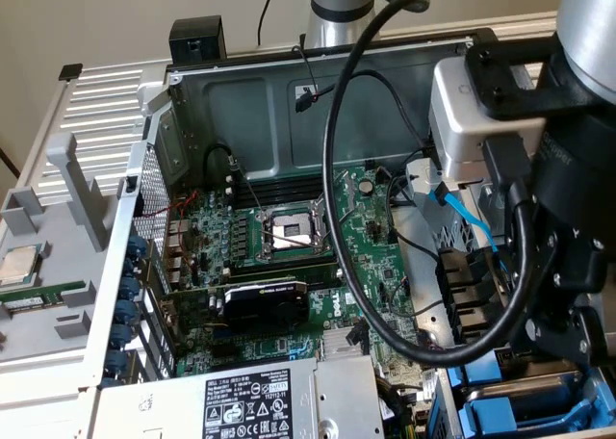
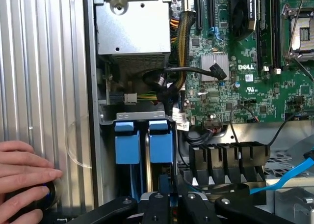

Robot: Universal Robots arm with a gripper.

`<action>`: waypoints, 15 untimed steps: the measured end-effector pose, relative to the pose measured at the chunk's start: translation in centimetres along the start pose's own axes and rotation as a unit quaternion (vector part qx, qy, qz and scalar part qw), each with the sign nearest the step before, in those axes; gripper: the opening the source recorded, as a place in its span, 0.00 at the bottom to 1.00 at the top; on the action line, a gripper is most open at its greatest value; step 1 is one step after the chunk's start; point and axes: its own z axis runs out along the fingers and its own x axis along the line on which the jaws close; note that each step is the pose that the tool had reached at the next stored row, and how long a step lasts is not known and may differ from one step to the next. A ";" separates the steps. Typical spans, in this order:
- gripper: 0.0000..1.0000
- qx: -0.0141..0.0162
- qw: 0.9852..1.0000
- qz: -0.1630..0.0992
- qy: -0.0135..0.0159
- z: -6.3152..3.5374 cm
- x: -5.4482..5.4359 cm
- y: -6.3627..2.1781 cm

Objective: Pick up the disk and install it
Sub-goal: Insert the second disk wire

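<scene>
The disk (image 1: pixel 525 393) lies in the drive bay at the case's corner, at the exterior view's lower right. Its silver face shows inside a blue plastic carrier (image 1: pixel 478 422). My gripper (image 1: pixel 574 348) hangs just above it. In the wrist view its black fingers (image 2: pixel 158 204) stand close together, shut, over the bay. Two blue carrier tabs (image 2: pixel 127 145) sit side by side there. Whether the fingertips pinch the carrier or only rest on it is hidden.
The case lies open with the motherboard (image 1: pixel 289 256) and its empty CPU socket (image 1: pixel 292 229). The grey power supply (image 1: pixel 241 400) sits beside the bay. Black cables (image 1: pixel 337 218) loop off my arm. A CPU chip (image 1: pixel 19 264) rests outside the case. A person's hand (image 2: pixel 24 180) lies on the ribbed panel near the bay.
</scene>
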 end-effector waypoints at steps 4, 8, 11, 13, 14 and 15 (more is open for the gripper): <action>0.16 0.000 1.000 0.000 0.000 0.08 0.0 0.00; 0.16 0.000 1.000 0.000 0.000 0.18 0.0 0.00; 0.16 0.000 1.000 0.000 0.000 0.29 0.1 0.00; 0.16 0.000 1.000 0.000 0.000 0.33 0.1 0.00; 0.16 0.000 1.000 0.000 0.000 0.35 0.1 0.00; 0.16 0.000 1.000 0.000 0.000 0.37 0.1 0.01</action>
